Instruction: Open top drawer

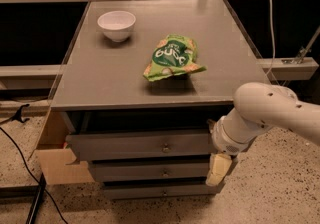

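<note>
The top drawer [125, 146] is the wide grey front just under the grey cabinet top, with a small brass knob [166, 147] at its centre. Its front stands a little further out than the two narrower-looking drawer fronts [150, 171] below it, and a dark gap shows above it. My gripper [218, 169] hangs from the white arm [270, 113] at the right end of the drawers, level with the top drawer. It is to the right of the knob, apart from it.
A white bowl [116, 24] and a green snack bag [172, 58] lie on the cabinet top [100, 78]. A cardboard box [52, 155] and black cables [20, 153] are on the floor at the left. A rail and a shelf [290, 65] are on the right.
</note>
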Available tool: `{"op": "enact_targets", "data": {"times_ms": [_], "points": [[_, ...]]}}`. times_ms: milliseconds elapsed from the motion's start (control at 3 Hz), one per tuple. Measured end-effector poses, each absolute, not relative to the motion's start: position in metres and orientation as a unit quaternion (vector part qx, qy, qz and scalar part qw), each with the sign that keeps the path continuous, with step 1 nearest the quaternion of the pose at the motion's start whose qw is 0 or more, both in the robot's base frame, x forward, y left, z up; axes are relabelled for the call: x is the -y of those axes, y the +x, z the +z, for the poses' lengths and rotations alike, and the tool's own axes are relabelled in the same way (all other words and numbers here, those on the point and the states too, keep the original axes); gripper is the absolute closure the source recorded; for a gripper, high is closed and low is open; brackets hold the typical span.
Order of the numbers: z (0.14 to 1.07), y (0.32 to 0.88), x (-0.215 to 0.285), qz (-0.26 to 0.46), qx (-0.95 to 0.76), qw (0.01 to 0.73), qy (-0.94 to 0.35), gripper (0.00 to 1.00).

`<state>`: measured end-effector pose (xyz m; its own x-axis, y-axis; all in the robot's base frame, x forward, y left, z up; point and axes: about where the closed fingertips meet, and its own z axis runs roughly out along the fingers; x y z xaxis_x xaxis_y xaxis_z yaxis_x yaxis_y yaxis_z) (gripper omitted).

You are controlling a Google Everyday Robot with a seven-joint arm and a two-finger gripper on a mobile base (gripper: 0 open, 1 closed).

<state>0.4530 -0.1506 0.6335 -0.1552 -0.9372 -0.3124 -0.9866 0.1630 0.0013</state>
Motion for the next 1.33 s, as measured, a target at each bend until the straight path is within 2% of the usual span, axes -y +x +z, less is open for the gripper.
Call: {"op": "enact_targets", "data": {"times_ms": [1333], "points": [[0.652, 0.397, 0.162, 0.149, -0.760, 0.030, -0.631, 0.00]]}}
